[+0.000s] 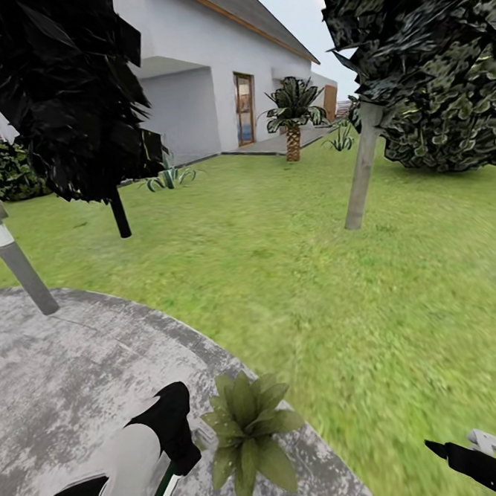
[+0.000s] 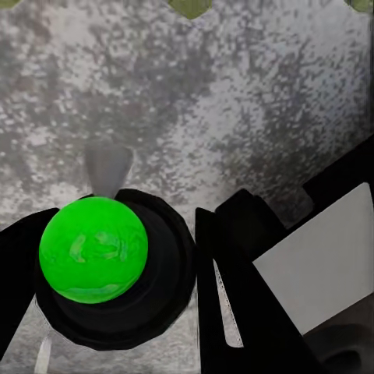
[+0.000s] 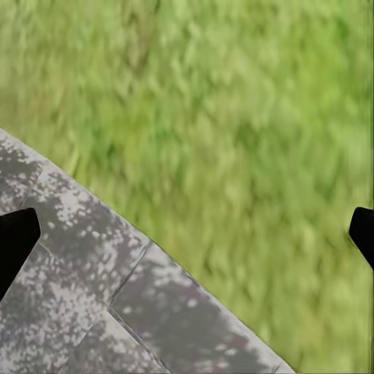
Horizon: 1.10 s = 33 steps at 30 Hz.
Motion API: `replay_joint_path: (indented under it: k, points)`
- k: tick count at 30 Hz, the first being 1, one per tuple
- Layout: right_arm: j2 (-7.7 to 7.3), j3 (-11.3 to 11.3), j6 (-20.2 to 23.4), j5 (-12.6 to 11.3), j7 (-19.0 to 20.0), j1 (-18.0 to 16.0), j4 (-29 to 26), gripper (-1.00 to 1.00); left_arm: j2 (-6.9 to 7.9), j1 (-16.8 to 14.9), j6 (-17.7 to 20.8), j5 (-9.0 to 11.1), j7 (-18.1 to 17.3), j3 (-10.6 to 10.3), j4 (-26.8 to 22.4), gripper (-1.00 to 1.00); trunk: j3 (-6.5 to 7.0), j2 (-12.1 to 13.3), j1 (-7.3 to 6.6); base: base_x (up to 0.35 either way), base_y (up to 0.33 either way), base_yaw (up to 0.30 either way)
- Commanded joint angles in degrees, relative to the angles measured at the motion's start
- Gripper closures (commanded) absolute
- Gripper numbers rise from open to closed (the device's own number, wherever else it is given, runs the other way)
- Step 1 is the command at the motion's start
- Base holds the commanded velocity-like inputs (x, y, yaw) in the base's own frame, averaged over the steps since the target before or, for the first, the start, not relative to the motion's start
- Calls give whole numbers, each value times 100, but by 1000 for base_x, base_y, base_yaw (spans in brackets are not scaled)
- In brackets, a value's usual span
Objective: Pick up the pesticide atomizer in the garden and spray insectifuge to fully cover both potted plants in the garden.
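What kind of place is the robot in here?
Most likely a house garden: a green lawn, grey paving with a small potted plant, trees, and a white house behind.

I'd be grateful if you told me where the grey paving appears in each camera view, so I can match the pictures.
Head view: the grey paving covers the lower left, and a potted plant stands near its edge.
Left wrist view: it is the background behind the green-topped atomizer.
Right wrist view: it is the lower-left corner.
Shared landmark: the curved border where the paving meets the lawn, seen in the head and right wrist views.
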Motion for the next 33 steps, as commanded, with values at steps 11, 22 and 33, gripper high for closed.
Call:
replay_joint_path:
  k: [11,22,33]
  points:
    - [2,-49,40,37,32,-2,-8,-100,-5,-2,29,-57,-26,45,272,100,-6,-2,0,14,-45,267]
    - [2,-49,40,37,32,-1,-8,-100,1,-3,29,-57,-26,50,279,100,-6,-2,0,0,-140,98]
    - [2,-49,40,37,32,-2,-6,-100,12,-3,29,-57,-26,54,279,100,-6,-2,0,0,-299,245]
